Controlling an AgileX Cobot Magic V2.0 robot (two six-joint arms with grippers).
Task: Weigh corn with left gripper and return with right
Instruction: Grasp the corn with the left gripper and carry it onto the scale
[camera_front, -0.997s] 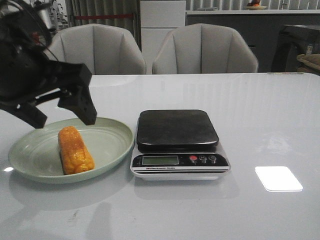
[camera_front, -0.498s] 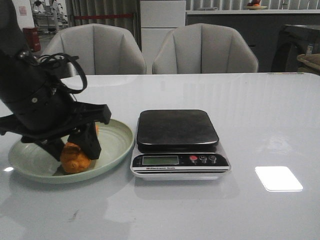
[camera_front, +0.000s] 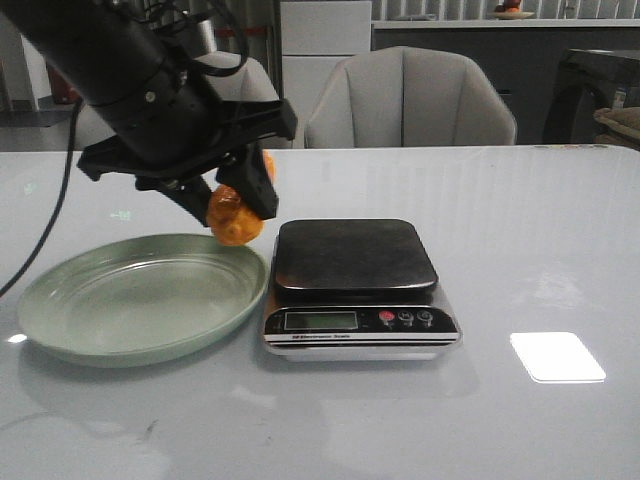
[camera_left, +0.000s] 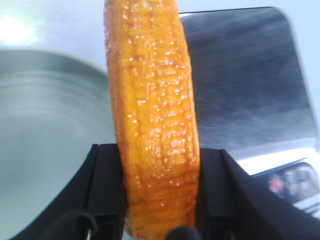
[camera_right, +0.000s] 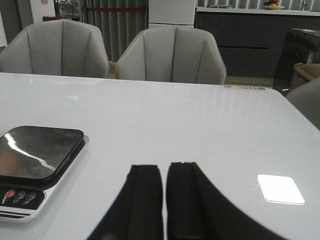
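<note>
Corn (camera_front: 233, 215) is clamped in the left gripper (camera_front: 228, 205), raised above the plate's (camera_front: 130, 300) right rim, beside the scale (camera_front: 355, 285). Right gripper (camera_right: 164, 200) is slightly open, holding nothing, over the desk (camera_front: 540, 250).

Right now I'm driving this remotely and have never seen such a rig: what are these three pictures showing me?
It is a two-armed robot at a white table. The front picture looks forward over the table; the other two come from cameras on each wrist. The left tool is shut on the corn, held in the air between the pale green plate, which has nothing on it, and the kitchen scale. The right tool holds nothing, its fingers nearly together, off to the right of the scale.
</note>
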